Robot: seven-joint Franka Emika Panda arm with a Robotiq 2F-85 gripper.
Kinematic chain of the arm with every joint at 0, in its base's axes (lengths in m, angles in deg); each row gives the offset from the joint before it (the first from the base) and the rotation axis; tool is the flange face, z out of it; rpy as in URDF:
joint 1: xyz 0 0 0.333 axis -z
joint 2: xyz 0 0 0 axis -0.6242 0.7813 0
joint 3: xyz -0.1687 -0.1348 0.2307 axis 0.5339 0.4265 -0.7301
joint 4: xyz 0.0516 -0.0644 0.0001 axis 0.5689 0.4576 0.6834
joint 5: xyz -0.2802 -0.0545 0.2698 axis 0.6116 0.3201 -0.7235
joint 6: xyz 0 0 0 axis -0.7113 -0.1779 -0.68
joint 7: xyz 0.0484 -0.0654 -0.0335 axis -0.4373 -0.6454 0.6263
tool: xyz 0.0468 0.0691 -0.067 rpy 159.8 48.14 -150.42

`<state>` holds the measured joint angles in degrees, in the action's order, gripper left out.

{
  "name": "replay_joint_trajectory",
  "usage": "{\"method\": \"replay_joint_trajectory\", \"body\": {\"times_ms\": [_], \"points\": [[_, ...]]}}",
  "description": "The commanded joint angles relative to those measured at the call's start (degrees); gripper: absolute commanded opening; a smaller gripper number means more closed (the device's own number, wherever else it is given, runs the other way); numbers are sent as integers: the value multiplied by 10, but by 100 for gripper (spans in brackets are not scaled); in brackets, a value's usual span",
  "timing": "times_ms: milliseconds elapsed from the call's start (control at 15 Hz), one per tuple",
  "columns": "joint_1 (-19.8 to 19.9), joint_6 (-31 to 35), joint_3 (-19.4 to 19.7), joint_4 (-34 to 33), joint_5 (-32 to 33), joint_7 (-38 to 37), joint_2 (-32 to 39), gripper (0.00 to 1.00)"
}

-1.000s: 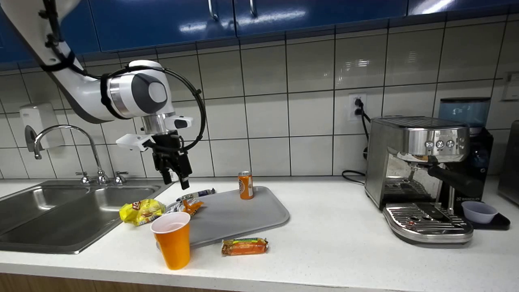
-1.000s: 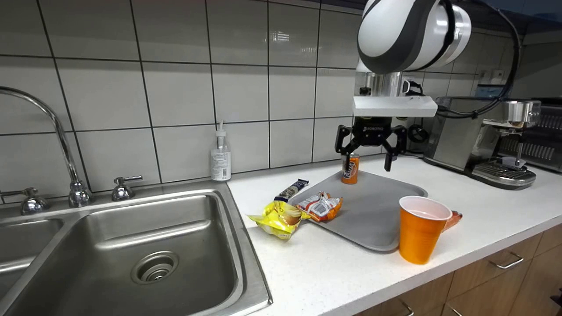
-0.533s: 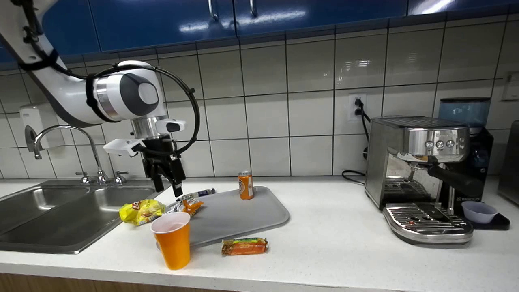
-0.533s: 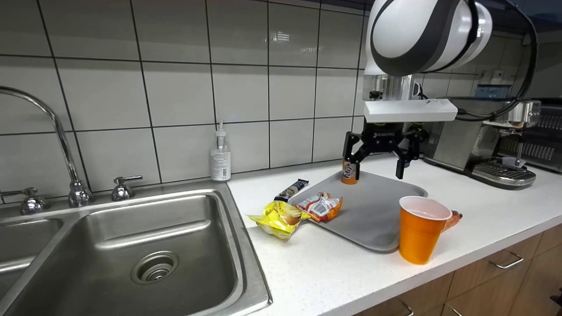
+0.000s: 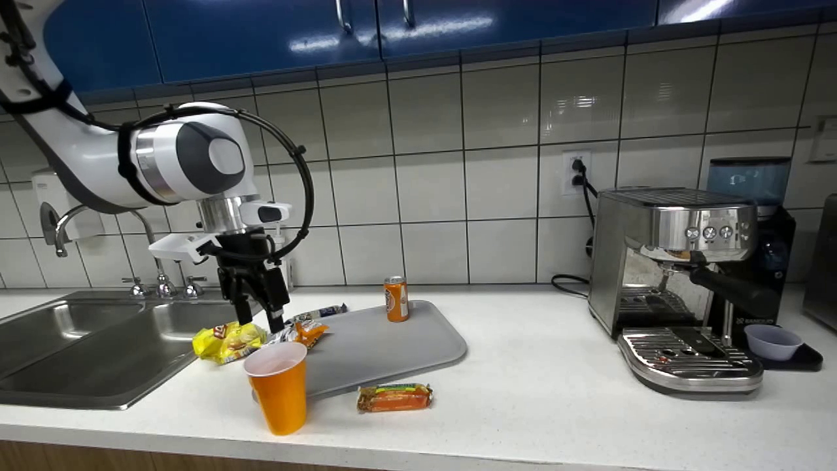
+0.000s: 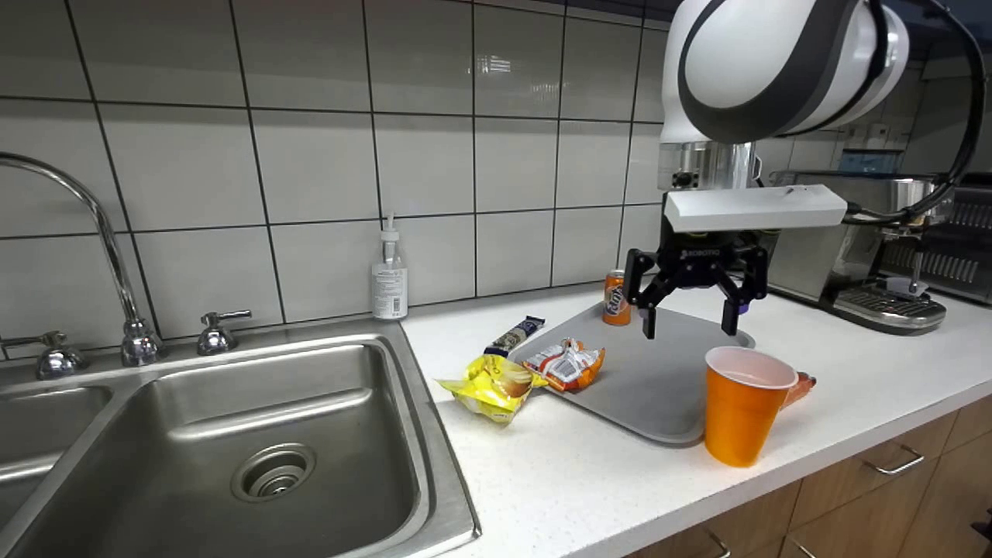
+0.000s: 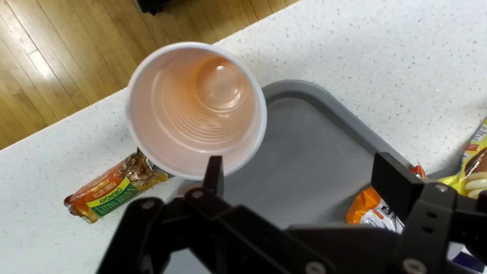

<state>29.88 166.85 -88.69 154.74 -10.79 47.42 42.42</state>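
My gripper (image 6: 690, 322) hangs open above the grey tray (image 6: 659, 387), with nothing between its fingers. Nearest in the wrist view is an orange cup (image 7: 182, 114) with a white inside, upright at the tray's corner; one finger (image 7: 215, 171) overlaps its rim from above, apparently without contact. The other finger (image 7: 395, 182) partly covers an orange-and-white packet (image 7: 365, 205). A yellow snack bag (image 6: 492, 384) lies beside that packet, and a dark wrapped bar (image 6: 515, 335) lies behind them. On the tray's far part stands an orange can (image 5: 396, 299). A granola bar (image 5: 394, 398) lies in front of the tray.
A steel sink (image 6: 310, 434) with a faucet (image 6: 85, 225) borders the counter. Against the tiled wall stands a soap bottle (image 6: 390, 279). An espresso machine (image 5: 673, 261) and a small pale bowl (image 5: 773, 342) stand farther along. The counter's front edge (image 5: 458, 458) runs close to the cup.
My gripper has come down and moved toward the counter's front, nearer the cup, staying open throughout. The cup, packets, can and tray have not moved.
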Motion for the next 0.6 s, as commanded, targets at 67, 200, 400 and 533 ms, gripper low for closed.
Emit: {"method": "replay_joint_trajectory", "body": {"times_ms": [67,200,400,533], "points": [[24,3,-17,30,18,14,-24,100],[25,10,-18,35,25,14,-19,100],[27,21,-19,39,33,12,-9,100],[28,31,-20,42,32,12,-4,100]]}}
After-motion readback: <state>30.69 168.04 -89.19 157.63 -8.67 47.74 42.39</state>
